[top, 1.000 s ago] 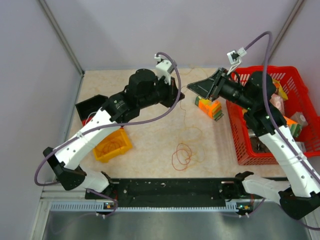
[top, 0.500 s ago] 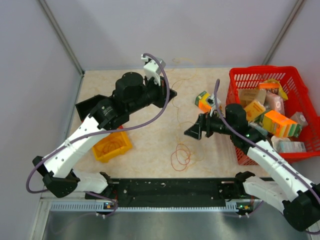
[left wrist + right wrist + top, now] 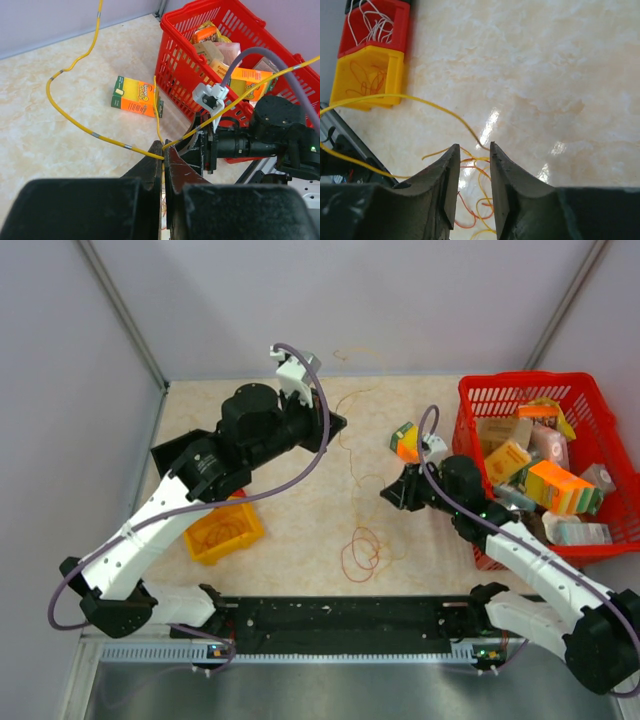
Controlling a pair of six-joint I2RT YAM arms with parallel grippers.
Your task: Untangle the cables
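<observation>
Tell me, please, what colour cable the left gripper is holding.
Yellow cable with small grey bands; clearest in the left wrist view.

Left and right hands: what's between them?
A yellow cable, pinched in the left hand, runs towards the right hand over bare table; left wrist view shows it.

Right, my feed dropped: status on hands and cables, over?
Left hand shut on yellow cable. Right hand slightly parted, nothing visibly held. Red-orange loops loose on table. Orange box nearby, not blocking.
</observation>
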